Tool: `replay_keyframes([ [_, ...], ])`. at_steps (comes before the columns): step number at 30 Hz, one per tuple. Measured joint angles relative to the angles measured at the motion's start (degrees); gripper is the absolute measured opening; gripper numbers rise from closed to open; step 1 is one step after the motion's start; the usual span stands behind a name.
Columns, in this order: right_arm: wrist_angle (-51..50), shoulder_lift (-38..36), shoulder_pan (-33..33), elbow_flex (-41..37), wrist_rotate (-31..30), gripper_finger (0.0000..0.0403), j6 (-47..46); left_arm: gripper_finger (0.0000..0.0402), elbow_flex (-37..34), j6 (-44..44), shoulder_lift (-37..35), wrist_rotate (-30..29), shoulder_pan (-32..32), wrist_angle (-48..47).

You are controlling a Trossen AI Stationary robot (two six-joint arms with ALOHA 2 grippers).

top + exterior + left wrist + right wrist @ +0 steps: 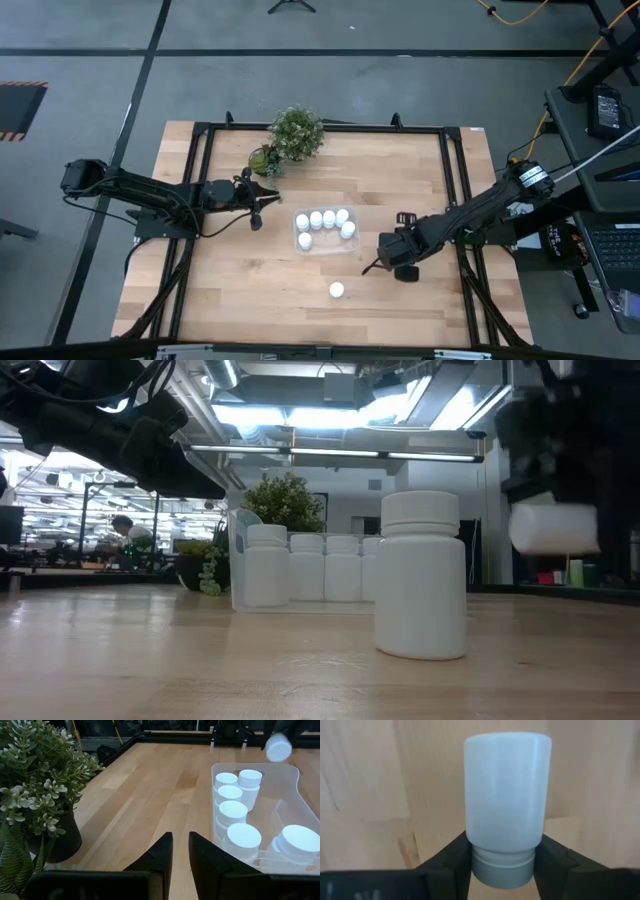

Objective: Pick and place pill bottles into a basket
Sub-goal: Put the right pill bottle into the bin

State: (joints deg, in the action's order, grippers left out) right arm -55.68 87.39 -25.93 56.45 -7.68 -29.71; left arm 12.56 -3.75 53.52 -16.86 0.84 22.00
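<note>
Gripping smooth white cylindrical bottle (507, 800) at cap, my right gripper (502, 862) fingers clamped; clear rounded basket (302, 246) at its 10 o'clock. Left gripper (180, 857) fingers nearly together, empty.

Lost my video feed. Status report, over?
Right hand shut on a pill bottle, lifted. Left hand idle by the plant. Six bottles in basket; one loose. Path clear.

Six white pill bottles (322, 225) upright in clear basket (300, 247), one upright on table (337, 290), one lifted (507, 805)
</note>
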Motion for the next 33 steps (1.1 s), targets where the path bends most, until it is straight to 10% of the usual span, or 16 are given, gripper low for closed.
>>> replay_keyframes([
  [23,-19.05,9.15,6.88,27.58,-11.13,0.0155,10.84,0.0057,0.00,0.02,0.00,-0.02,0.02,0.00],
  [33,-30.69,21.36,7.80,42.45,-35.58,0.0155,27.94,0.0057,0.02,0.00,0.00,-0.07,0.02,0.00],
])
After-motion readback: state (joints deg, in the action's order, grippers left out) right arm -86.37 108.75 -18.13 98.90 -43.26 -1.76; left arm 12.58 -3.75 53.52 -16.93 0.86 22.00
